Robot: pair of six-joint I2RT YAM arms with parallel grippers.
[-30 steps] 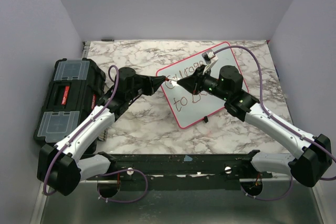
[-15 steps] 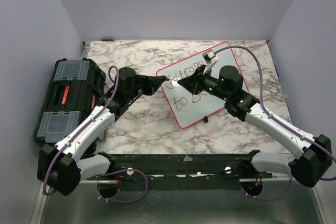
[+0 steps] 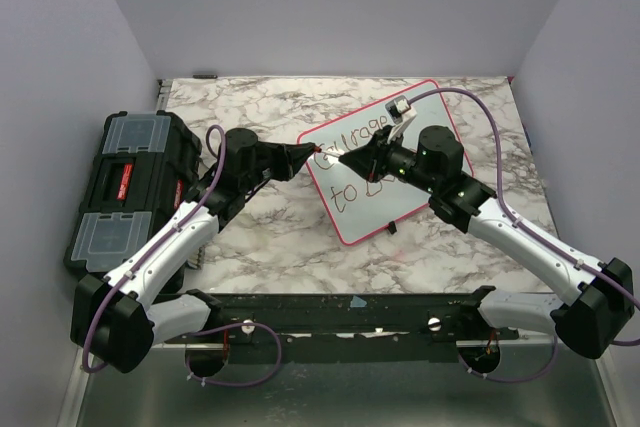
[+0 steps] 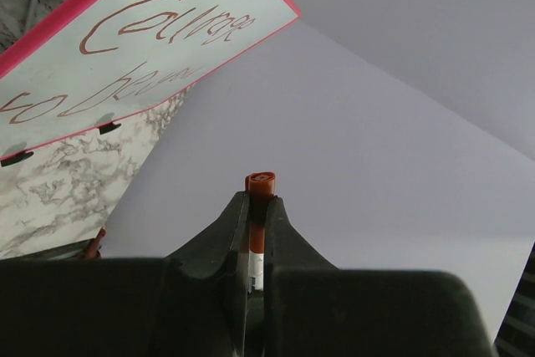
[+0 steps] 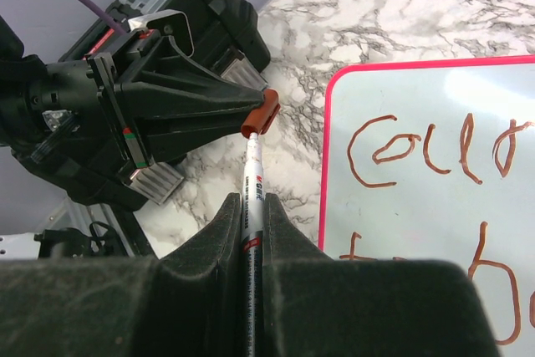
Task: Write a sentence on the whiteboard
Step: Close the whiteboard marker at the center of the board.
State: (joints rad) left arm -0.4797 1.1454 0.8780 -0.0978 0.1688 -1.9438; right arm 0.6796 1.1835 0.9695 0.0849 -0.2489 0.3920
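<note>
Both clamped: left tool (image 4: 259, 206) on cap (image 4: 260, 183), right tool (image 5: 251, 206) on marker (image 5: 252, 169); toolbox (image 3: 130, 187) left of whiteboard (image 3: 352, 212).

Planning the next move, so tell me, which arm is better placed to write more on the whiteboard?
Right. The right tool grips the marker beside the whiteboard; the left tool only pinches the red cap.

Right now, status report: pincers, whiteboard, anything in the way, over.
Left pincer shut on red cap. Right pincer shut on marker, tip at the cap. Sentence written on whiteboard, two lines. Black toolbox off to the left.
</note>
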